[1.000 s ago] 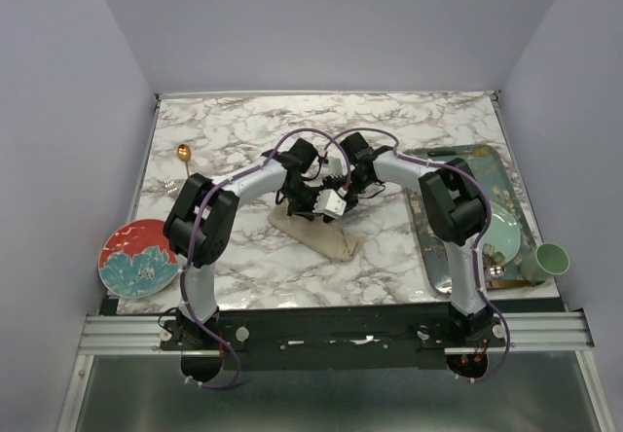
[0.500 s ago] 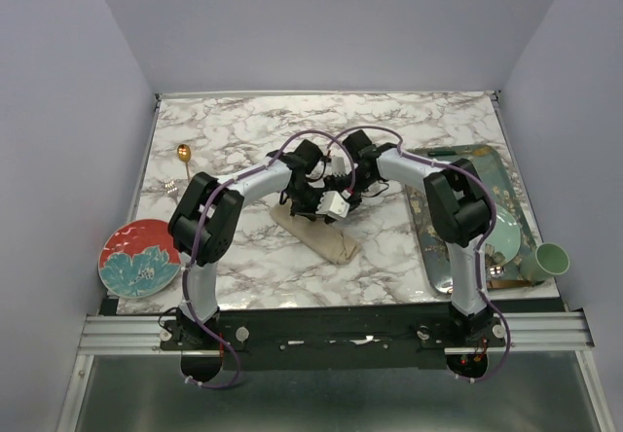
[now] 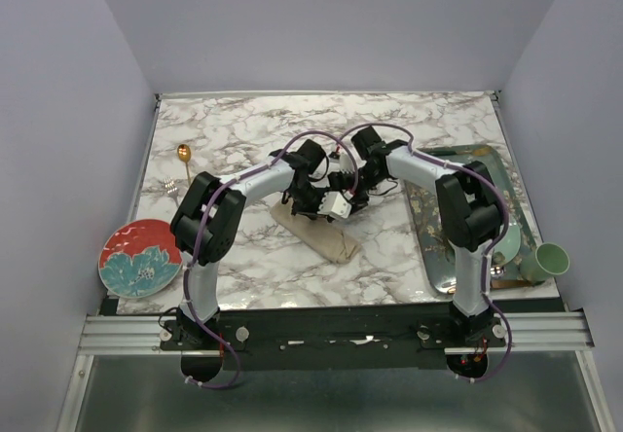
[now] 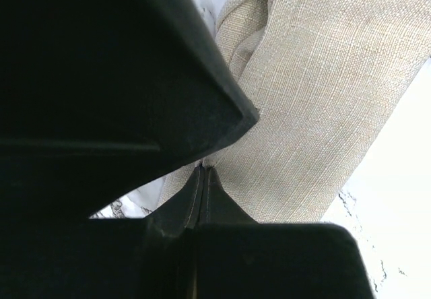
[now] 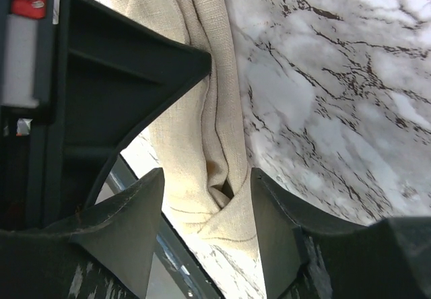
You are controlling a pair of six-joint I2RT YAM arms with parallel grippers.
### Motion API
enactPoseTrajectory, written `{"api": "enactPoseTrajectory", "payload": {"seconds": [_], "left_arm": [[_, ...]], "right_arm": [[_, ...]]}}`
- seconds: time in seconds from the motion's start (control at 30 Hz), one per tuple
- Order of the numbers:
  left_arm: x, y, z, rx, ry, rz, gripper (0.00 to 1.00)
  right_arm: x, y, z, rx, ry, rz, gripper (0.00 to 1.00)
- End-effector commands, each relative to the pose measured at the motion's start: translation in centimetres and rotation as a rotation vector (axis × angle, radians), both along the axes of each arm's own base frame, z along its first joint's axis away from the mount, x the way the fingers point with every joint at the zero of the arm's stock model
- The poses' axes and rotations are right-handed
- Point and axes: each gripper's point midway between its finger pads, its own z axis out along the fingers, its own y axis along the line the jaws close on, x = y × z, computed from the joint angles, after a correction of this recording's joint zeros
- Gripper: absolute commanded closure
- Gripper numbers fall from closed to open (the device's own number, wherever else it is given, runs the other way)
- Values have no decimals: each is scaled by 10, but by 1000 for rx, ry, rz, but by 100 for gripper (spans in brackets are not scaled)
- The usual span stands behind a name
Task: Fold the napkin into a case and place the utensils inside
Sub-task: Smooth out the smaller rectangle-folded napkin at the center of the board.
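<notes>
The beige napkin (image 3: 324,234) lies folded as a narrow oblong case at the table's middle. My left gripper (image 3: 305,201) is at its far end. In the left wrist view the jaws (image 4: 203,170) are pressed together on an edge of the cloth (image 4: 316,90). My right gripper (image 3: 348,200) is just right of it, open. Its two fingers straddle a folded corner of the napkin (image 5: 195,130) without closing on it. The gold spoon (image 3: 183,153) lies at the far left of the table. A small shiny piece (image 3: 170,187) lies near it; I cannot tell whether it is the fork.
A red and teal plate (image 3: 139,257) sits at the near left. A patterned tray (image 3: 435,247) at the right holds a pale green plate (image 3: 506,235). A green cup (image 3: 550,260) stands at the near right. The other gripper's black body fills the upper left of each wrist view.
My right gripper has shifted slightly to the right over the napkin's far end. The napkin and the spoon have not moved.
</notes>
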Motion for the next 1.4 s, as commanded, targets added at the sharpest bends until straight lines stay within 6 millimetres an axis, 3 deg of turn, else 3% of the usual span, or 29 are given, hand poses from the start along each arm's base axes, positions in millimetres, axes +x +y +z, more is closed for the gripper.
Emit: {"api": "enactPoseTrajectory", "payload": {"seconds": [0.0,0.1,0.2,0.27,0.4,0.57,0.77,0.97,1.37], "left_arm": [[1,3,-13,51,-3,-14,100],[1,3,-13,52,-1,-14,100],[1,3,-13,52,-1,-14,100],[0,3,-13,52,-1,-16,100],[0,3,-13,52,-1,-13,100],[1,2,-13,55,0,-11,100],[0,2,-15,61,2,-11,100],[1,2,-14,60,0,-9,100],[3,1,-15,66,1,0,100]], "right_arm": [[-14,8,-15,2,82,7,37],[-18,5,-23,-4,94,-10,42],[-21,1,-16,4,69,-12,49],[-21,-7,-7,18,66,-34,55],[-23,-13,11,70,61,-52,56],[-25,0,28,161,157,-80,67],[-21,9,26,179,260,-137,85],[-28,14,14,143,349,-174,96],[-34,17,-19,-28,327,-254,96]]}}
